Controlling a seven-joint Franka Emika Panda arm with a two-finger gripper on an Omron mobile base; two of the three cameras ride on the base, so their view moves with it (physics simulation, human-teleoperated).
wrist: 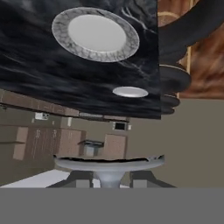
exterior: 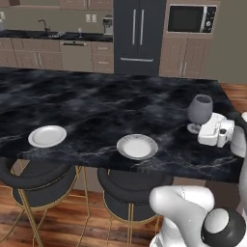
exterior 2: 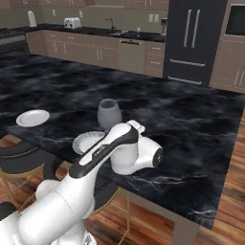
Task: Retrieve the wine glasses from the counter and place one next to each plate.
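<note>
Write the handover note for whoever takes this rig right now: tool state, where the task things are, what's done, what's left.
Tool: shut on the stem of a wine glass, held upright at the island's right part; the left base view cannot settle whether its foot touches the top.
Near plate: at the front edge, left of the glass and apart from it.
Far plate: further left along the same edge, nothing beside it.
Done: one glass brought to the island.
Left: set this glass beside a plate and release it, then bring a second glass for the other plate.
</note>
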